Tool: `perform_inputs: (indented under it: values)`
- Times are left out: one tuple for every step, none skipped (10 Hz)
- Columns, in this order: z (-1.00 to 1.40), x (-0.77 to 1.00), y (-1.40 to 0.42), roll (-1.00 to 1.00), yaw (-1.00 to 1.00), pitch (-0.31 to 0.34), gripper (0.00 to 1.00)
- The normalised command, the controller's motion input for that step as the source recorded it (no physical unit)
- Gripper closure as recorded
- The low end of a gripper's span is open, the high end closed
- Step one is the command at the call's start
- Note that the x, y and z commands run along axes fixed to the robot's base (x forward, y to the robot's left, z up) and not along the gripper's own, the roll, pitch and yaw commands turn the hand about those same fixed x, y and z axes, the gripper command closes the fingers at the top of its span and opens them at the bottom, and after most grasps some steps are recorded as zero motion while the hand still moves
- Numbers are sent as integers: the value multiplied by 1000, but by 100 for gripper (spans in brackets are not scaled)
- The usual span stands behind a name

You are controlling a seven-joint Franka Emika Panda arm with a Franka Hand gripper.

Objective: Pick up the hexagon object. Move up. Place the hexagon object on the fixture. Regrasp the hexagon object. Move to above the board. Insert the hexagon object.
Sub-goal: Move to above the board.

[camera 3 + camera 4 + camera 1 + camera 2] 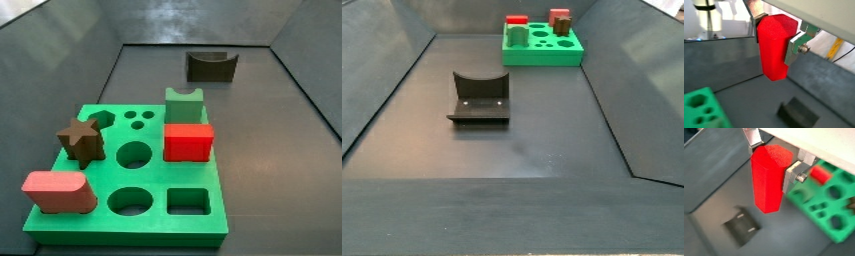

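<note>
In both wrist views my gripper point(776, 36) point(773, 164) is shut on the hexagon object point(773, 47) point(768, 180), a bright red six-sided prism hanging lengthwise from the fingers, well above the floor. The dark fixture point(799, 114) point(742, 229) lies on the floor below it. The green board point(704, 109) point(832, 198) shows off to one side in both wrist views. Both side views show the fixture point(211, 66) point(480, 97) and the board point(131, 187) point(543, 45), but neither the gripper nor the hexagon object appears there.
On the board stand a red cube point(189, 141), a brown star piece point(82, 141), a salmon-pink block point(56, 191) and a green notched block point(186, 104). Sloping grey walls point(382, 90) enclose the dark floor.
</note>
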Motion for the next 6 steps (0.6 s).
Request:
perform_inputs:
  values:
    - [159,-880,-864,-1000,-195,-207,100]
    - [94,-582,-448,-1000,-185,-238,100]
    - [53,-393,-227,-989,-169,-247,100]
    - [34,-306,-137,-850,-140,-219,100]
    - [21,-201,-54,-553,-78,-162,100]
    - [9,-125,-19,-327,-31,-112,100]
